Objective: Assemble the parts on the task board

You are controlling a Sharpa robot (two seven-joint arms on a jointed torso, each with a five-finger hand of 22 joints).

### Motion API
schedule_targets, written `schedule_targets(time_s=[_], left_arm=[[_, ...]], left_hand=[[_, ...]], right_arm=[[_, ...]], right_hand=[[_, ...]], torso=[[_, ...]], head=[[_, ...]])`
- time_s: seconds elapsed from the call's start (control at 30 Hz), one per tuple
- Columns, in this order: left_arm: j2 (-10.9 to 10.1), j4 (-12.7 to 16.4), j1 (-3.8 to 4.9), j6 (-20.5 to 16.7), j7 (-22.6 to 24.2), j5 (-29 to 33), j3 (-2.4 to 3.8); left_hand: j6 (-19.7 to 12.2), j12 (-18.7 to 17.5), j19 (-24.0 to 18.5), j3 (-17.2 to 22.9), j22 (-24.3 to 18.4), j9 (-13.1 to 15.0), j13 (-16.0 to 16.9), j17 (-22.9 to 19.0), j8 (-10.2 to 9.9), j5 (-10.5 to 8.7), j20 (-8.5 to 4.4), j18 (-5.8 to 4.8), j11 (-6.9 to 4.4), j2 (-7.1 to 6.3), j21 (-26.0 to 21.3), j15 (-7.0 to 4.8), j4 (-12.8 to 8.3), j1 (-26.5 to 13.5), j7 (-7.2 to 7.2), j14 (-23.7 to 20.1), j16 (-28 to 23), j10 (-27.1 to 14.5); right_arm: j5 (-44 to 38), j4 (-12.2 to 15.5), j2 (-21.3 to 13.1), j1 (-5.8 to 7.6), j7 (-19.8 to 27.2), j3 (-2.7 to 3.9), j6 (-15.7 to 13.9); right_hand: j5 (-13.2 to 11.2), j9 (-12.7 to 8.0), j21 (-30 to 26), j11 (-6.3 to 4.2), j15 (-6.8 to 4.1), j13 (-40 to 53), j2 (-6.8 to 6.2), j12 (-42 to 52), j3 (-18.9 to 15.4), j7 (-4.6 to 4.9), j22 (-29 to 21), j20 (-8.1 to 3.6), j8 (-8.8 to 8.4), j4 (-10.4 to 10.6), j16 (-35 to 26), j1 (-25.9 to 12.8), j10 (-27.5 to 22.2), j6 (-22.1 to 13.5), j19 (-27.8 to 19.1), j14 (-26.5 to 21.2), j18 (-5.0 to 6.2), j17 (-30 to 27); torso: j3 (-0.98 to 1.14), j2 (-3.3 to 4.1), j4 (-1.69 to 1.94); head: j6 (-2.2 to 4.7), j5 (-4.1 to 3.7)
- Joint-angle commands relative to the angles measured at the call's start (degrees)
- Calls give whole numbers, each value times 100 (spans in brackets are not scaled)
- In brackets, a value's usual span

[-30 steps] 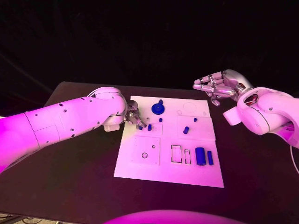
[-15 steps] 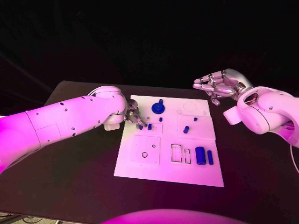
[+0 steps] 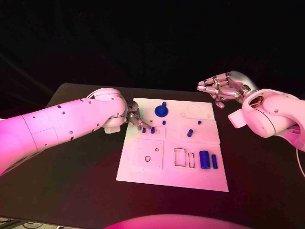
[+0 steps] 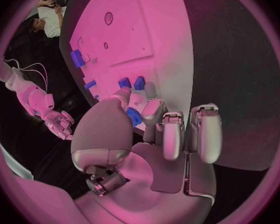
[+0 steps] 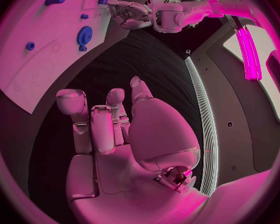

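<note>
The white task board lies in the middle of the table. On its far part stands a blue gear, also seen as the gear. Two small blue pegs stand near its left edge, with more pegs to their right and two blue cylinders near the front. My left hand hovers over the board's left edge, fingers bent, thumb tip right beside the pegs, holding nothing. My right hand hangs above the table's far right, fingers loosely bent and empty.
The black table spreads on all sides of the board. My left forearm reaches across the table's left part. Outlined recesses and a square plate with a hole mark the board's near half.
My left hand has barely moved and is still right beside the two pegs at the board's left edge. My right hand stays where it was.
</note>
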Motion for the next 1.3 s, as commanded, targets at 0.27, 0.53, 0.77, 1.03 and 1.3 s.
schedule_targets(time_s=[0.27, 0.53, 0.77, 1.03, 1.3], left_arm=[[-153, 193, 44, -842, 451, 480, 88], [-131, 87, 70, -1699, 1664, 1245, 90], [127, -113, 61, -1895, 2744, 661, -29], [474, -352, -4, -1766, 3407, -640, -123], [788, -716, -29, -1507, 3301, -1431, -180]], left_hand=[[-13, -94, 423, -225, 1194, -4, -90, 1510, -34, 14, -47, -55, 2, 167, -113, -28, -10, 102, 16, 603, 14, -49], [-977, -2304, -1233, -768, -1283, -286, -2057, -182, -532, 94, 274, 646, 469, 254, -3755, 369, -45, 563, 504, -278, -1527, -1949], [-1285, -3754, -2158, -236, -2788, -1259, -3429, -2879, -1294, -194, 652, 878, 838, 409, -5899, 709, -782, 2589, 830, -2089, -4383, -2780], [-599, -4883, -1807, 373, -3104, -2377, -5042, -3563, -2044, -271, 563, 889, 786, 34, -6185, 649, -1012, 2907, 723, -1782, -4757, -2108], [-331, -5101, -1216, 383, -3075, -2645, -5416, -3153, -2197, -266, 519, 872, 768, -15, -6012, 580, -1024, 2745, 707, -1073, -4029, -1851]], right_arm=[[-23, -5, 5, -11, 47, -2, 94], [-23, -5, 10, -12, 43, -3, 95], [-23, -15, 25, -12, 40, -3, 104], [-22, -23, 55, -12, 43, -4, 119], [-22, -14, 61, -12, 45, -4, 122]], right_hand=[[23, -2, -32, 8, -13, -5, 48, -16, -27, -8, -7, -10, 33, 11, -31, -19, -40, -37, -42, 226, 84, -5], [23, -2, -32, 8, -13, -5, 48, -16, -27, -8, -7, -10, 33, 11, -31, -19, -40, -37, -42, 226, 84, -5], [23, -2, -32, 8, -13, -5, 48, -16, -27, -8, -7, -10, 33, 11, -31, -19, -40, -37, -42, 226, 84, -5], [35, -2, -36, 8, -13, 4, 58, -2, -33, -8, -12, -9, 35, 19, -25, -19, -34, -40, -43, 229, 85, 5], [35, -2, -36, 8, -13, 4, 58, -2, -33, -8, -12, -9, 35, 19, -25, -19, -34, -40, -43, 229, 85, 5]], torso=[[5, 1, 1], [3, 6, 6], [-2, 11, -4], [-8, 31, -29], [-8, 38, -28]], head=[[15, -17], [31, -47], [56, -83], [99, -133], [119, -134]])
